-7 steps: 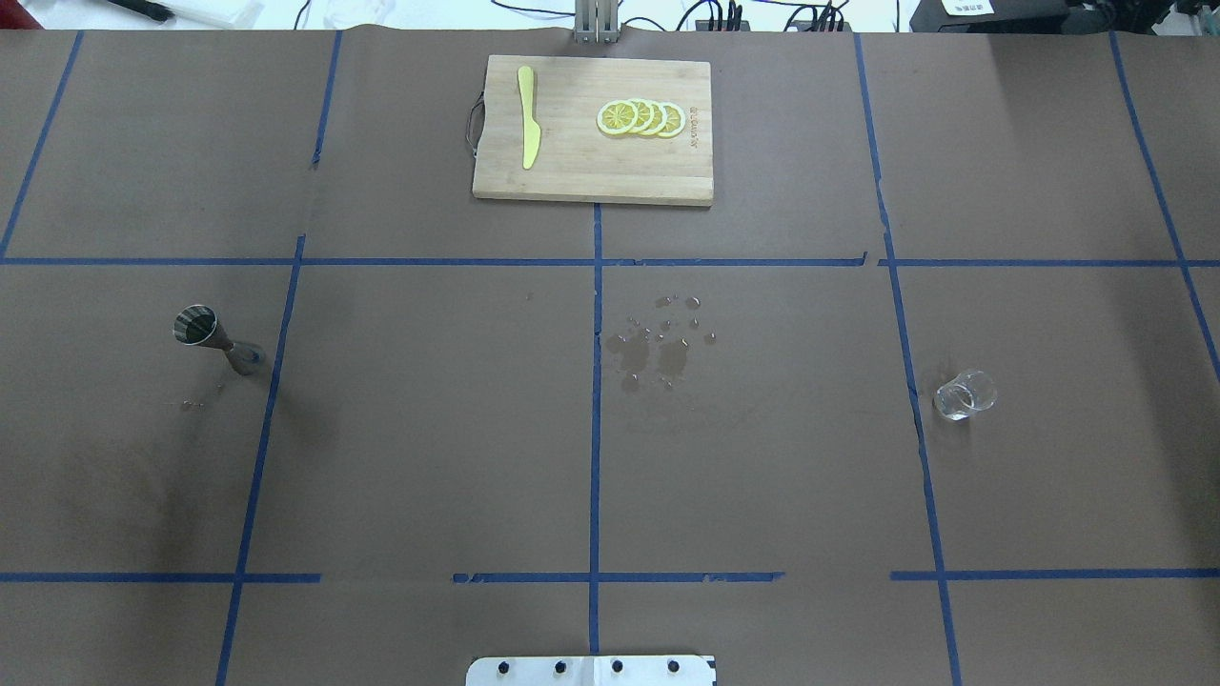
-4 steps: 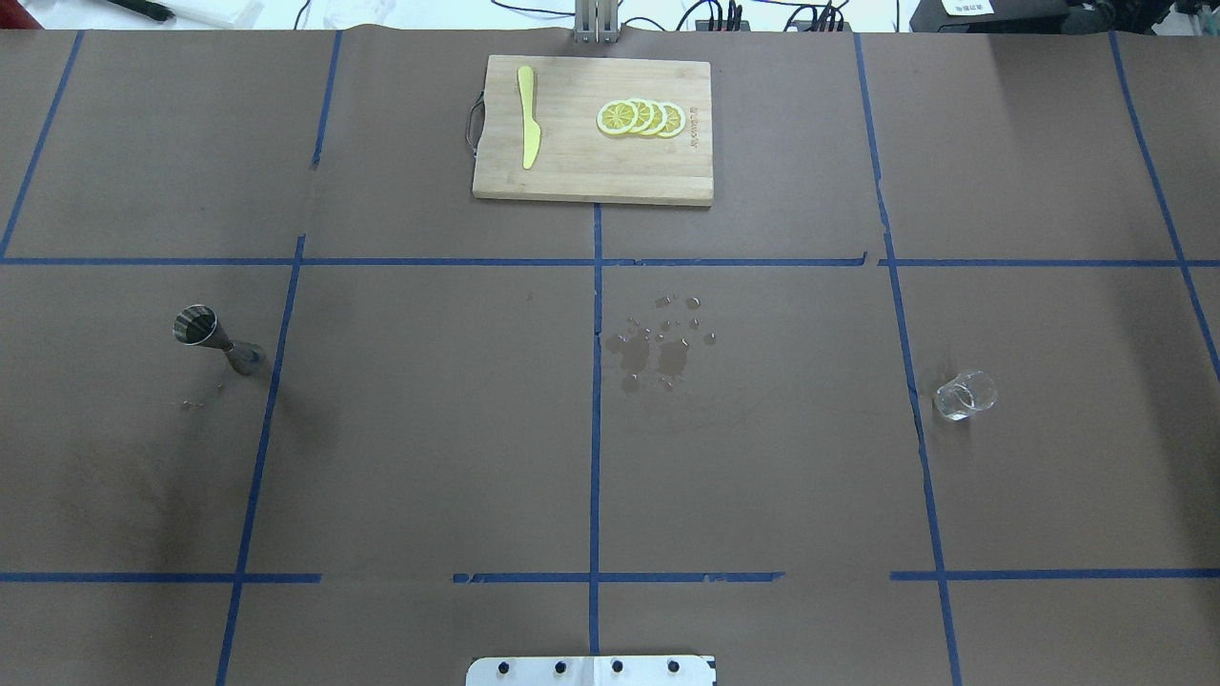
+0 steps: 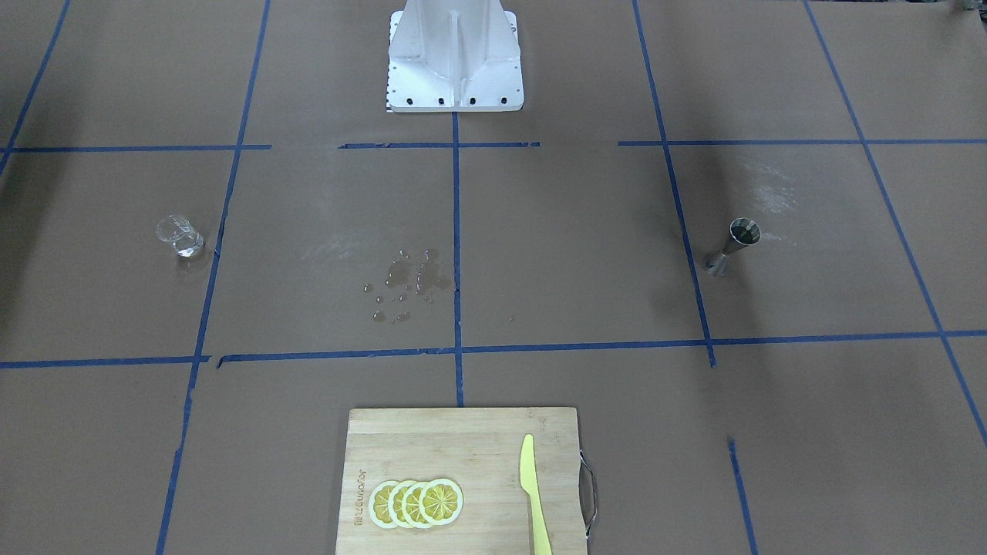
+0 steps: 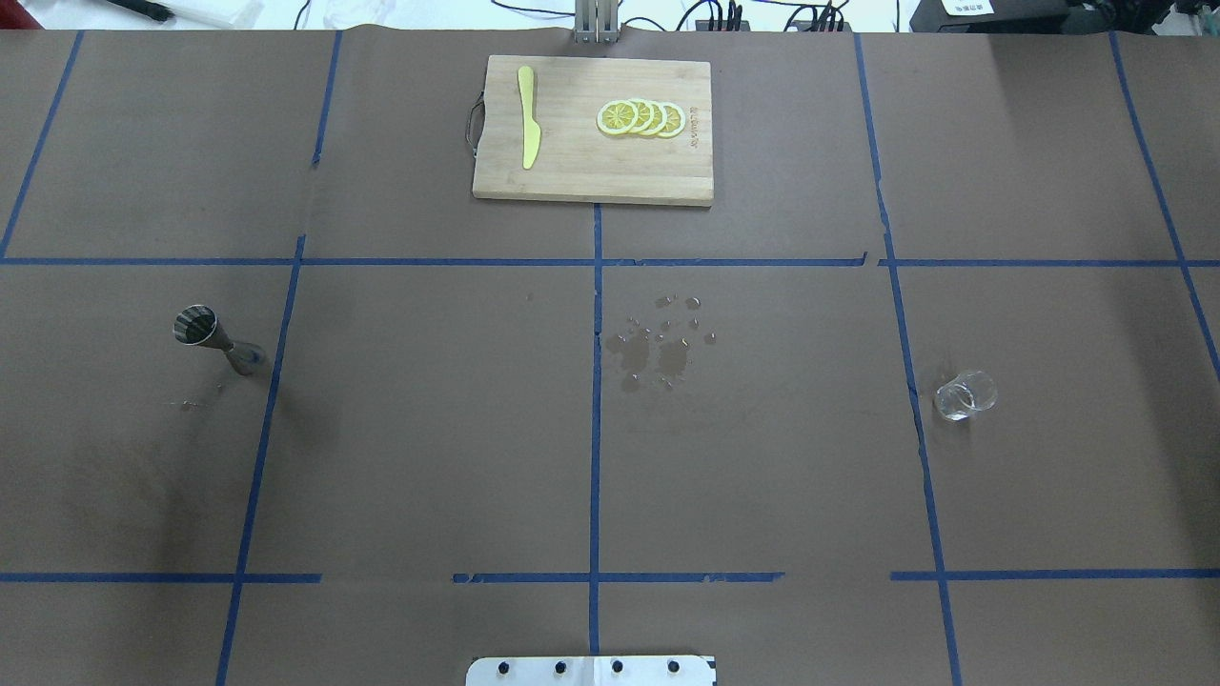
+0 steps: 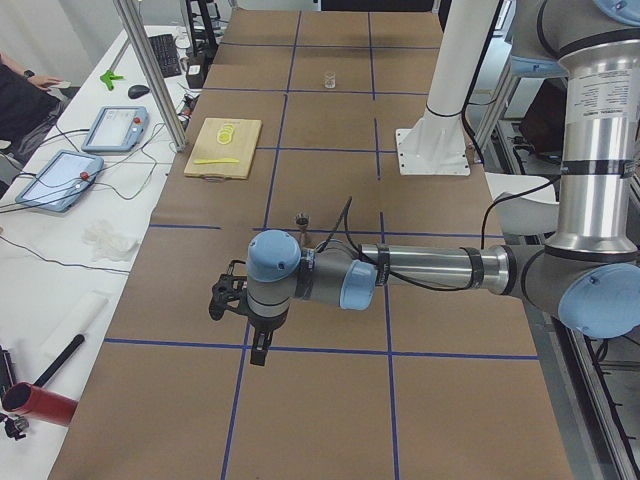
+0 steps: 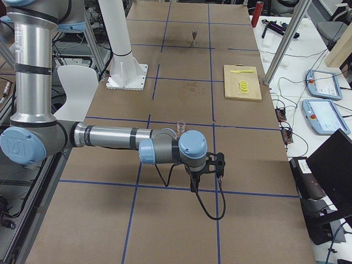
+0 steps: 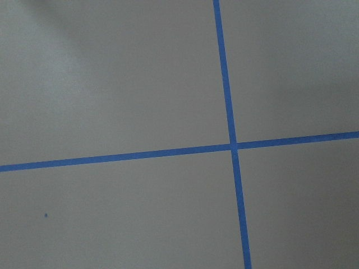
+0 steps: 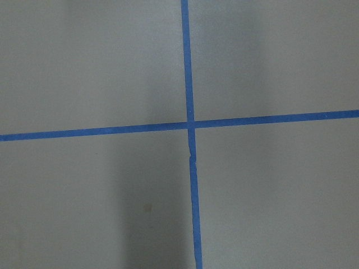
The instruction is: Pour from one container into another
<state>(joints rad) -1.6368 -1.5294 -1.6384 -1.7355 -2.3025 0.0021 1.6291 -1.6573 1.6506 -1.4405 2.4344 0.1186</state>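
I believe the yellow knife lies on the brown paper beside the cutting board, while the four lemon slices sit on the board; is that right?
Not quite. The yellow knife lies on the cutting board itself, near its handle end, not on the brown paper. The four lemon slices do sit on the board. The overhead exterior view shows this plainly.

board: brand mark burned in along one short edge, letters too small to make out tbh | blue joint cap: pale logo, can't read it either | so nothing really legible here
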